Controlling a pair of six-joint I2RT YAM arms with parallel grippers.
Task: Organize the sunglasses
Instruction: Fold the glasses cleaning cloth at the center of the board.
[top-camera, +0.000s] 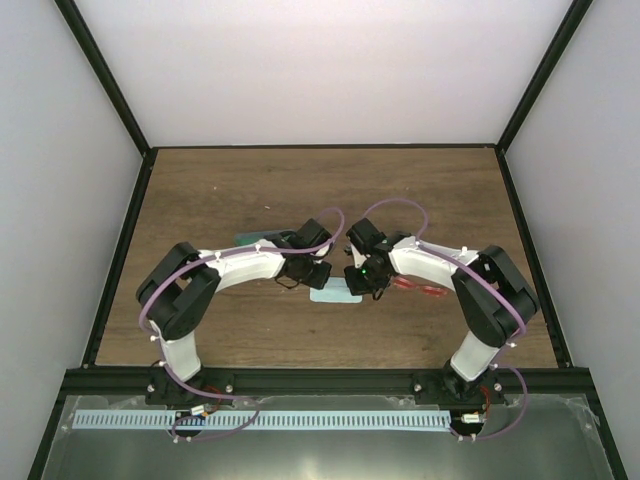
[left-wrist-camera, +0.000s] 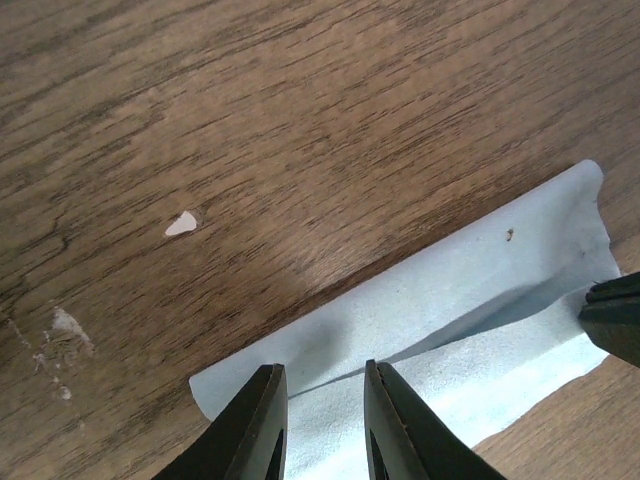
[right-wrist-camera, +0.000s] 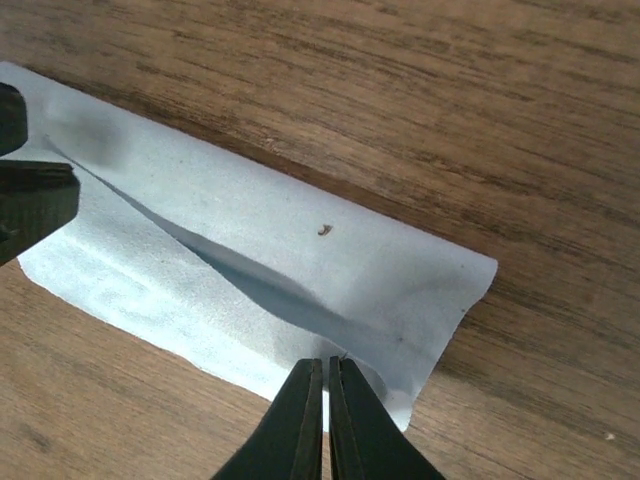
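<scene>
The small light blue cloth (top-camera: 335, 296) lies folded on the wooden table between my two grippers. In the right wrist view my right gripper (right-wrist-camera: 327, 368) is shut on the near edge of the cloth (right-wrist-camera: 250, 230), whose top layer arches up a little. In the left wrist view my left gripper (left-wrist-camera: 322, 372) is open, its fingers standing over the other end of the cloth (left-wrist-camera: 470, 290). The red sunglasses (top-camera: 422, 288) lie on the table just right of my right gripper (top-camera: 362, 288), partly hidden by the arm. My left gripper (top-camera: 318, 280) holds nothing.
The green case (top-camera: 248, 239) shows only as a sliver behind the left arm. Black frame posts and white walls border the table (top-camera: 320, 190). A few pale chips (left-wrist-camera: 182, 223) mark the wood.
</scene>
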